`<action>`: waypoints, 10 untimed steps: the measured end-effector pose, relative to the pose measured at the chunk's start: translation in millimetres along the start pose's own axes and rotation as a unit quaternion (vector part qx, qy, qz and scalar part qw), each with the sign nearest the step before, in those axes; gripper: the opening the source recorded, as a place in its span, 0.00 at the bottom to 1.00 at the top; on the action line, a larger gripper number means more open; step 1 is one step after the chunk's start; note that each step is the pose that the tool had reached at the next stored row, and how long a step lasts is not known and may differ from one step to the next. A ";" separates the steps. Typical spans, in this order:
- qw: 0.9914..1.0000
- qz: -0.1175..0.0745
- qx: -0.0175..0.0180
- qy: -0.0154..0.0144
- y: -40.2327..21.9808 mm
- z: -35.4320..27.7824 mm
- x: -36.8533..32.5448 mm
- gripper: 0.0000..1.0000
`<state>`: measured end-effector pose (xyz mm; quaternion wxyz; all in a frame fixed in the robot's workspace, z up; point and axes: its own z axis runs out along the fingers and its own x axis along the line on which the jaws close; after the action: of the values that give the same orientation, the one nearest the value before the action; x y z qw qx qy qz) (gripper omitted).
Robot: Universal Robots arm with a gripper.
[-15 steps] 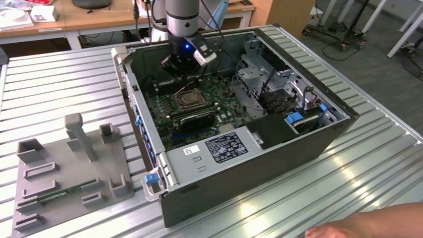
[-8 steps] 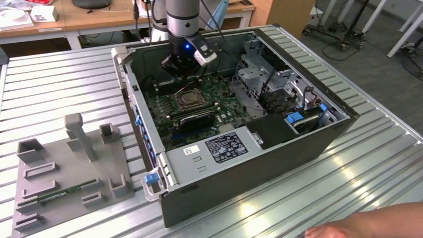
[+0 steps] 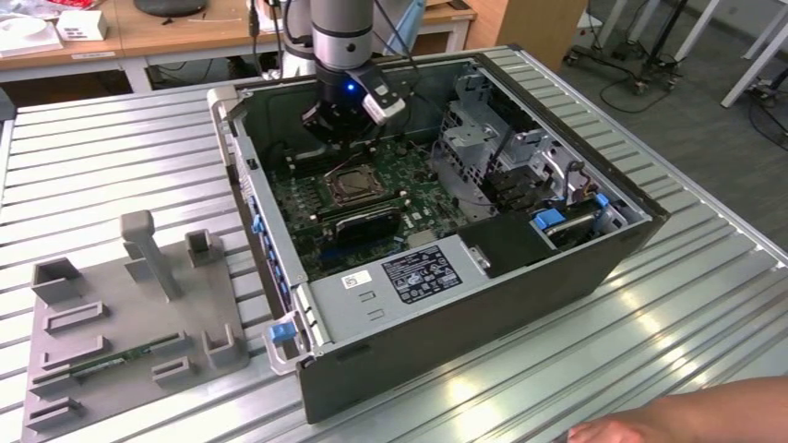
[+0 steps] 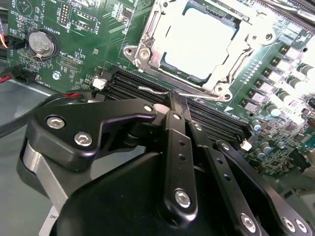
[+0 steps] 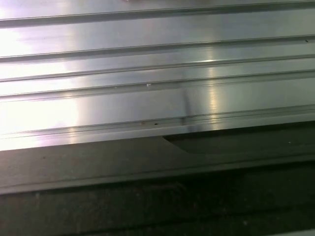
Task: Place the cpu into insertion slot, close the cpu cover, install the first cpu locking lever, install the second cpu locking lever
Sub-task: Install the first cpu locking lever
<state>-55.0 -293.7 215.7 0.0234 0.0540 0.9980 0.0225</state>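
The cpu (image 4: 199,42), silvery-grey on top, lies in the insertion slot (image 3: 351,185) on the green board. The cpu cover (image 4: 147,34) is folded down flat around it. A thin wire locking lever (image 4: 206,96) runs along the socket edge nearest the gripper. My gripper (image 4: 173,98) hangs inside the open computer case (image 3: 407,305), just beside the socket. Its black fingers (image 4: 177,147) are shut together, and their tip meets the lever wire. In the exterior view the gripper (image 3: 339,138) is low over the board, at the socket's far side.
Black memory slots (image 4: 142,84) and a coin battery (image 4: 40,43) lie near the fingers. A metal drive cage (image 3: 493,138) stands at the exterior view's right of the socket. A grey fixture plate (image 3: 124,314) lies on the ribbed table (image 5: 147,59). A person's hand (image 3: 689,415) rests at the front.
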 end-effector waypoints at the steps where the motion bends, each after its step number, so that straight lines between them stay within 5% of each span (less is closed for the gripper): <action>1: 1.000 0.000 0.000 0.000 0.0 0.3 -0.1 0.10; 10: 1.000 0.000 0.000 0.000 -0.2 5.3 -0.1 0.10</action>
<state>-54.6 -293.7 210.4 0.0233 0.0540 0.9980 0.0224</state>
